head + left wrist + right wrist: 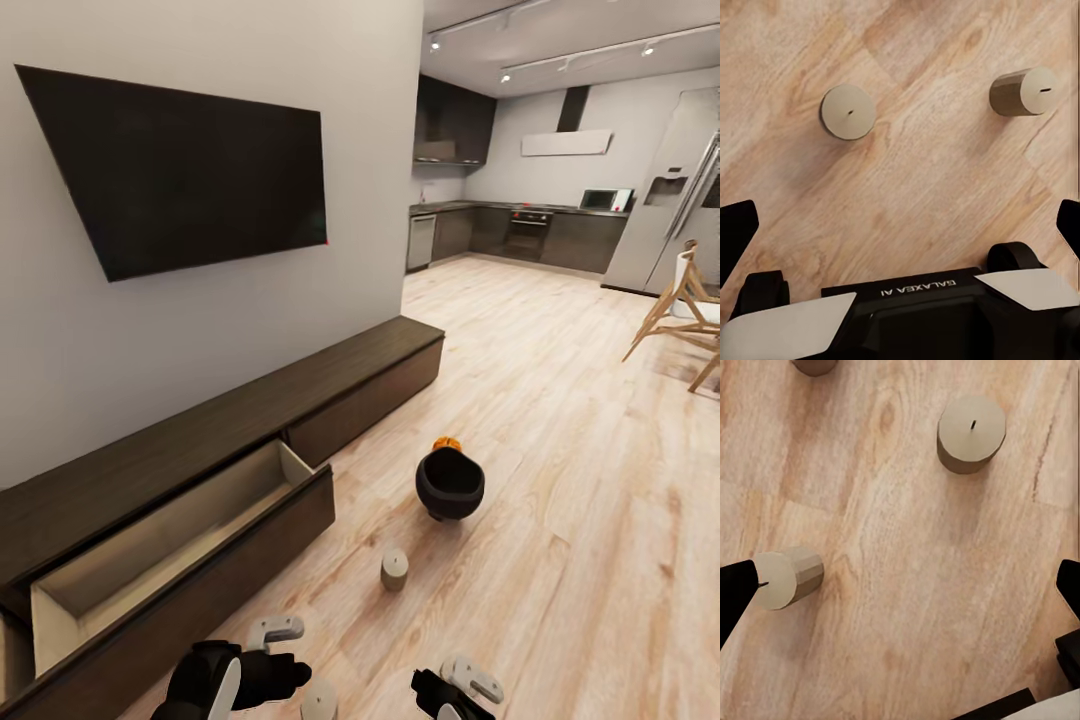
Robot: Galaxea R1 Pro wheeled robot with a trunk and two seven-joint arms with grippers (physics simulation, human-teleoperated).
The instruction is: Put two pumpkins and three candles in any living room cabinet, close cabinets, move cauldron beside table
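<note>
Both tools, L (pixel 900 225) & R (pixel 904 592), wide open, empty.

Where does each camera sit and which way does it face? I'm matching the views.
Head: high on the robot, facing forward and down at the cabinet, cauldron and a candle; both arms show at the bottom edge.
Left wrist: faces down at floor candles; left gripper open.
Right wrist: faces down at candles; right gripper open.
Shared: candles, wood floor.

Cabinet (pixel 180 480) drawer open; cauldron (pixel 449 484), candle (pixel 394 569) on floor.
</note>
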